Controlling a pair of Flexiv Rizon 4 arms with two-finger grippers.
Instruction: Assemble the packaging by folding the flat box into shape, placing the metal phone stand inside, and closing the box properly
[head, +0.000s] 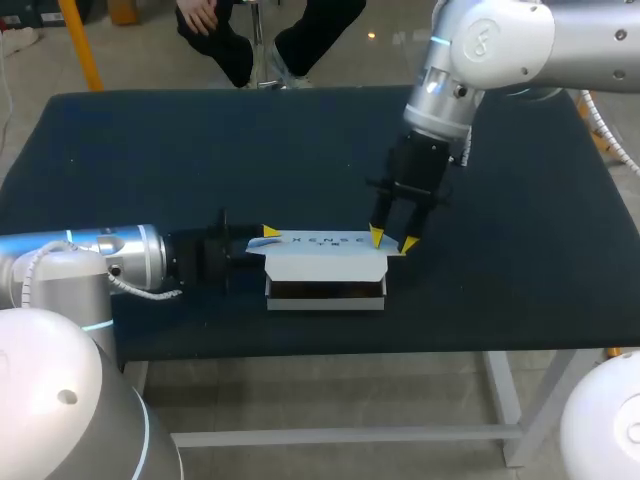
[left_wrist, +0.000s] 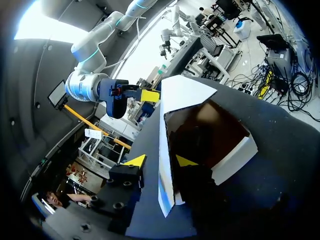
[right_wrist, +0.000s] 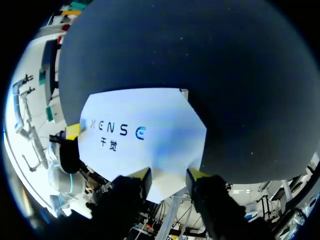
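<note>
Our left gripper (left_wrist: 161, 160) has its fingers parted, astride an upright white wall of the box (head: 320, 262). One yellow tip is inside the dark cavity. The other is outside, with a strip of table showing between it and the card, so it grasps nothing. Our right gripper (right_wrist: 168, 175) is released too, its two tips spread over the edge of the lid (right_wrist: 145, 135), a flat, smooth white sheet with clipped corners and printed lettering.

In the head view the box is a low, long carton of thin white card. Its front is open on a brown-black inside, and we cannot tell what lies in there. The left gripper lies level at the box's 9 o'clock end, and the right comes down steeply at its 2 o'clock corner. The box sits at 6 o'clock from the middle of the table (head: 200, 150), a dark matt top, near its front edge.
</note>
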